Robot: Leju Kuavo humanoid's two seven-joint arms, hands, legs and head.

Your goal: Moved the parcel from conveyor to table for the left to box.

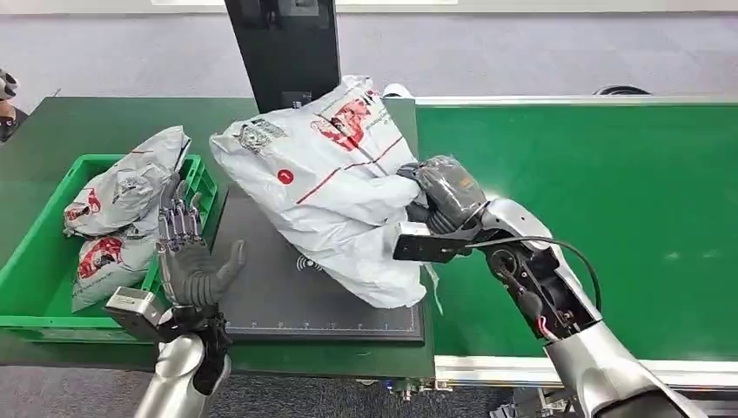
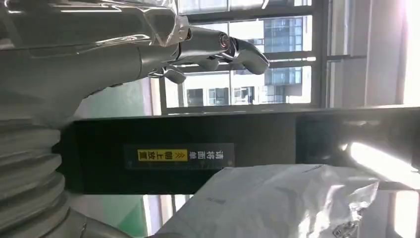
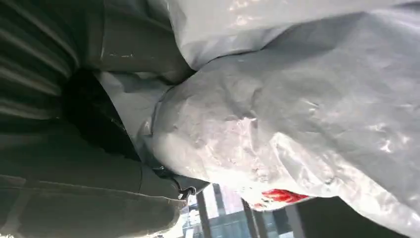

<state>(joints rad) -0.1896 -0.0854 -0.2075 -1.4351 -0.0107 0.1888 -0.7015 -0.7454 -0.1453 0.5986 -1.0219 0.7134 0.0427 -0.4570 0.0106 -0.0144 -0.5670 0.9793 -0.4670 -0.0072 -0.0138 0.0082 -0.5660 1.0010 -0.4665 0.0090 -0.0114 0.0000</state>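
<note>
Over the table [image 1: 52,131], right hand [image 1: 435,196] grips parcel [image 1: 331,183] (left hand [image 1: 187,257] spread).

Yellow-black Chinese label [image 2: 179,155] on black panel [image 2: 198,148] (characters unclear).

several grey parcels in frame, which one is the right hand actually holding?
The big parcel over the black pad, with the right hand gripping its side. The two smaller parcels lie in the green crate, beside the open left hand.
</note>
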